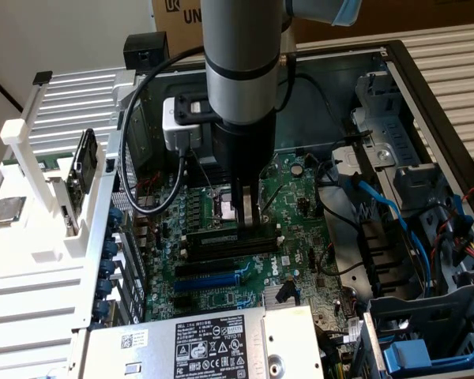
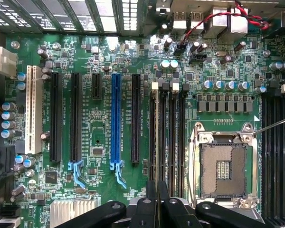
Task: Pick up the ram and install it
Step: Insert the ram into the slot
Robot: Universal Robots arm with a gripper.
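While my thick grey robot arm (image 1: 241, 55) reaches straight down into the open grey metal computer case (image 1: 340, 79), my fingers (image 1: 247, 221) sit at the middle of the exterior view, low over the green motherboard (image 1: 221, 296). In the wrist view my fingers (image 2: 156, 199) stand almost together, pinched on the ram (image 2: 156, 137), a long, thin circuit-board stick seen edge-on. The ram runs along the outermost of the four long black plastic slots with white end clips (image 2: 173, 128), on the side nearer the bright blue long connector slot (image 2: 116, 118); whether it is pressed fully home I cannot tell. The square silver-framed processor socket (image 2: 223, 166) lies just beside those slots on their other side.
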